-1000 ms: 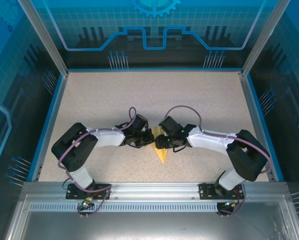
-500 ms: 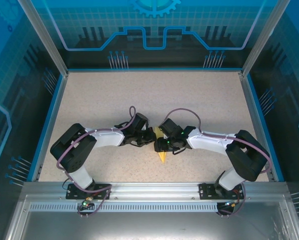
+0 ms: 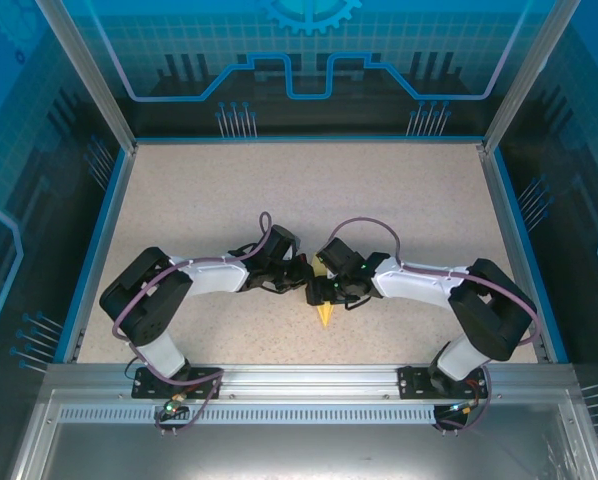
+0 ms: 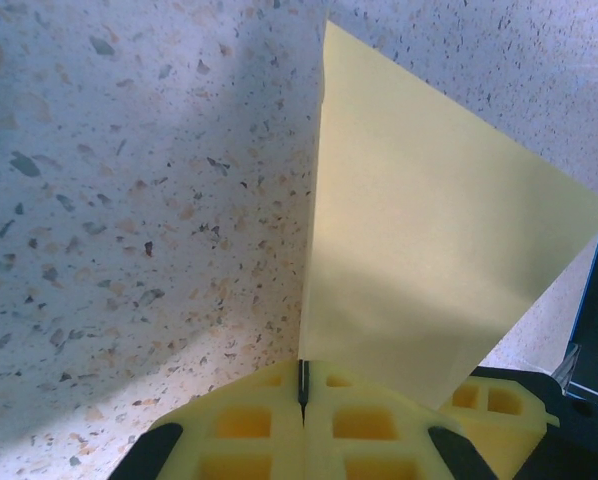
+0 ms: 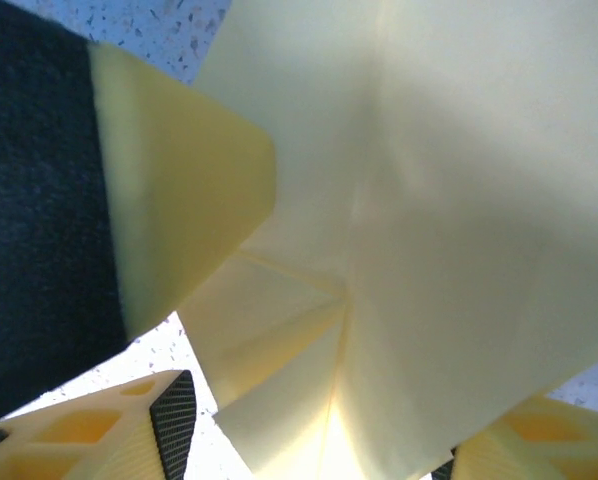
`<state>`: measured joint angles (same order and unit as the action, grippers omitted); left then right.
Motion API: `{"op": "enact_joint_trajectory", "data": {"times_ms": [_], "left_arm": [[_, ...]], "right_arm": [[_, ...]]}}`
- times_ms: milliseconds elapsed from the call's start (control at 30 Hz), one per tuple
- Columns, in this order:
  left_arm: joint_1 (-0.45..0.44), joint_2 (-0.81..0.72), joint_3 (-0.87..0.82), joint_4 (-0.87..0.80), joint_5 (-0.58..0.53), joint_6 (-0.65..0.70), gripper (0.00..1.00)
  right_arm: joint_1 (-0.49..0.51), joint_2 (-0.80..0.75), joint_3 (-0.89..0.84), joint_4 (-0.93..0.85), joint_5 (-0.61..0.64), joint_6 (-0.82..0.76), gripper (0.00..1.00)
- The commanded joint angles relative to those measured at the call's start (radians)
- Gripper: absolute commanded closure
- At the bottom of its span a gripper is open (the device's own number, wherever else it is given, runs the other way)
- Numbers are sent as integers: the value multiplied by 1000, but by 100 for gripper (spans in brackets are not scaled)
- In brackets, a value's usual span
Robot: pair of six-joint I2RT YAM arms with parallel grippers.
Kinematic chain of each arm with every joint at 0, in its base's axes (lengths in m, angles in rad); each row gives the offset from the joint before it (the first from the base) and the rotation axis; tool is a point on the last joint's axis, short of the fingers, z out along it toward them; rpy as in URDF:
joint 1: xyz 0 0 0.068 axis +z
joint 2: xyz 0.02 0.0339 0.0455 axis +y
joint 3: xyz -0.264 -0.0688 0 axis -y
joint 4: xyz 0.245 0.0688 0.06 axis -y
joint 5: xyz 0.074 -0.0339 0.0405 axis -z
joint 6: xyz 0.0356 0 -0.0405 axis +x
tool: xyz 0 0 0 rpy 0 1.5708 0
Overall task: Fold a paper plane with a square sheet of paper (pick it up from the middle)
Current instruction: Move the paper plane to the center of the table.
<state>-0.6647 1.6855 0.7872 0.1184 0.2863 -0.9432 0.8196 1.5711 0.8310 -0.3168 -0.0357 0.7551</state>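
Note:
The square sheet of paper (image 3: 325,315) is pale yellow and folded into a pointed shape, with its tip sticking out toward the near edge below the two grippers. My left gripper (image 4: 304,385) is shut on the paper's (image 4: 419,250) edge, and a triangular flap stands upright above the jaws. My right gripper (image 5: 329,440) is open, with the creased paper (image 5: 429,250) lying between its spread fingers (image 5: 169,425) and a strip of table showing beside the left pad. In the top view the left gripper (image 3: 299,275) and right gripper (image 3: 321,290) meet at the table's middle.
The speckled table (image 3: 309,190) is bounded by a blue rim (image 3: 97,250) and metal frame posts. One of the left gripper's fingers (image 5: 179,170) sits close at the upper left of the right wrist view.
My right gripper has barely moved over the paper, and its jaws have widened. The left gripper stays shut on the paper.

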Motion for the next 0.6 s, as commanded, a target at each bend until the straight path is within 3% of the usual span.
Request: {"op": "enact_joint_trajectory", "data": {"times_ms": [0,567], "left_arm": [[4,-14,8,10,23,0,97],[3,-7,12,-26,1,16,98]], "right_arm": [[19,-3,-7,26,-21,-10,35],[19,-17,-20,-2,37,4,59]]}}
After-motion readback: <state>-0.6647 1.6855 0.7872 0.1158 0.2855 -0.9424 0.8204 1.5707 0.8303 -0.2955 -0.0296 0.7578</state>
